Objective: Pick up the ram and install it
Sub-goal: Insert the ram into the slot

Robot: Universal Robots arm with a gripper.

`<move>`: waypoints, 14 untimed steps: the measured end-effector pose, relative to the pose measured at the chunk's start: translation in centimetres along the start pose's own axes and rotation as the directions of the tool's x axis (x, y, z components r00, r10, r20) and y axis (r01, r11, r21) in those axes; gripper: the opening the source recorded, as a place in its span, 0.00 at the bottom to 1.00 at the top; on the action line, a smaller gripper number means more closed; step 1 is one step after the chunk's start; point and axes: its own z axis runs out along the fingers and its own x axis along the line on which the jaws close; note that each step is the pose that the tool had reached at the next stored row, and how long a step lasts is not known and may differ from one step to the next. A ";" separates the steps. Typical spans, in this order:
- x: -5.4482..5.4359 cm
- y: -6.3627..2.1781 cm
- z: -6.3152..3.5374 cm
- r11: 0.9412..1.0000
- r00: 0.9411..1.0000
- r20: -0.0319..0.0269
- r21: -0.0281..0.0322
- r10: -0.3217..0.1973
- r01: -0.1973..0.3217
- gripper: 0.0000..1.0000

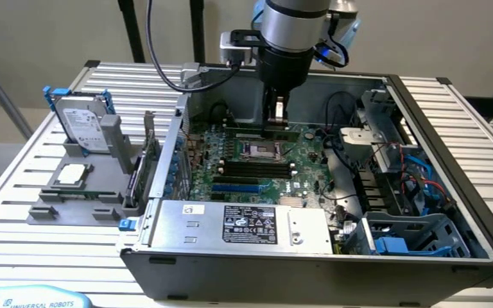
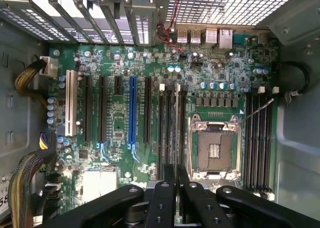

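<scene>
Slatted metal table (image 1: 24,212) carries an open computer case (image 1: 315,266), its motherboard (image 2: 117,125) facing up. Inside the case, the gripper (image 2: 176,170) is clamped on the ram (image 2: 176,128), which stands on edge at the black memory slots (image 2: 162,133) just beside the empty processor socket (image 2: 213,150); whether it is seated cannot be told.

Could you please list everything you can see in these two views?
computer case: one, dark grey, open on the table
table: one, silver slatted, under everything
motherboard: one, green, inside the case
processor socket: one, silver-framed, on the motherboard
power supply: one, silver, at the case's near edge
hard drive: one, silver, upright in a grey stand, exterior view's left
processor chip: one, silver, on the grey fixture beside the case
ram: one, green, held over the motherboard's slots
end effector: one, black, shut on the ram
</scene>
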 end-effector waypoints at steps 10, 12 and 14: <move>0.6 -0.08 1.79 1.000 1.000 0.000 0.007 -0.001 0.001 0.13; 0.6 -0.10 2.16 1.000 1.000 0.000 0.009 -0.001 0.001 0.13; 0.6 -0.12 2.51 1.000 1.000 0.000 0.009 -0.001 0.001 0.13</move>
